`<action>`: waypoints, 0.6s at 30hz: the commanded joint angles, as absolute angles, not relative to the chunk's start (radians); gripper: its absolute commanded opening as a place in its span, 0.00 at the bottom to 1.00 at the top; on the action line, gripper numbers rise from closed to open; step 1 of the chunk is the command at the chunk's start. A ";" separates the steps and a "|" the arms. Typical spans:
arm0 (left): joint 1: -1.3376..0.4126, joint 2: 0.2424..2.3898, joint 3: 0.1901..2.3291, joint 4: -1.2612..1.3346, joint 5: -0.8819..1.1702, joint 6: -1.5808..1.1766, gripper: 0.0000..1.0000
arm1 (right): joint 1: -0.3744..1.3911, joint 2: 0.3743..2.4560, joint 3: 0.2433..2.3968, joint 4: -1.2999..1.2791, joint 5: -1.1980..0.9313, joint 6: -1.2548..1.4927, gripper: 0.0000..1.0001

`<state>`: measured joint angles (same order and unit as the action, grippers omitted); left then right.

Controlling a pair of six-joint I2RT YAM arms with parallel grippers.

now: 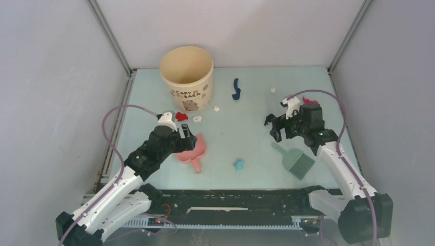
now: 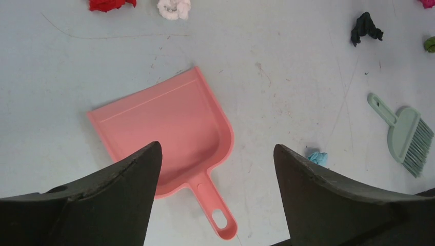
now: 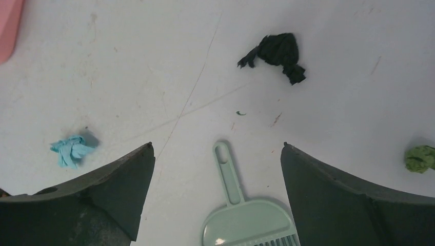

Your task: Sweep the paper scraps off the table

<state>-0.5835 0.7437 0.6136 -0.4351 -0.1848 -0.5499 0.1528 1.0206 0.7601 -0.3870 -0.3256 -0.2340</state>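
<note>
Nearest the arm bases, a grey-green hand brush (image 1: 297,161) lies flat on the right of the counter (image 1: 246,133). Its moulded plastic body fans into fine bristles, and its slim handle ends in a loop. The right gripper (image 3: 217,146) hangs over that handle, its dark wedge-shaped fingers spread wide with nothing between them.

On the left rests a pink dustpan (image 2: 169,128) — smooth plastic, a shallow scoop with rounded corners and a short handle pierced by an oval hole. The left gripper (image 2: 216,148) hangs above it, fingers likewise wide apart and empty.

The paper scraps (image 1: 197,118) lie scattered over the pale, matt, faintly scratched surface. A crinkled teal wad (image 1: 238,164) sits between the two tools. A dark crumpled scrap (image 3: 277,51) and a green ball (image 3: 419,158) lie near the brush. Beyond the dustpan are a red bit (image 1: 180,116) and small white tufts. Farther back lie a navy strip (image 1: 236,88), a white fleck (image 1: 273,89) and a magenta piece (image 1: 309,100) beside the right arm. At the far left stands a cream cylindrical waste bin — open-topped, printed with a cartoon animal.
</note>
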 commanded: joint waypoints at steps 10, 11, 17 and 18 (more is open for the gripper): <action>-0.638 0.772 0.660 -0.367 -0.186 -0.581 0.80 | 0.262 1.172 0.811 -0.547 -0.234 -0.602 0.93; -0.646 0.774 0.664 -0.365 -0.182 -0.584 0.79 | 0.266 1.183 0.811 -0.553 -0.232 -0.617 0.90; -0.733 0.757 0.658 -0.359 -0.226 -0.617 0.76 | 0.278 1.258 0.811 -0.533 -0.215 -0.650 0.80; -0.742 0.756 0.650 -0.344 -0.226 -0.623 0.76 | 0.273 1.268 0.811 -0.523 -0.214 -0.644 0.80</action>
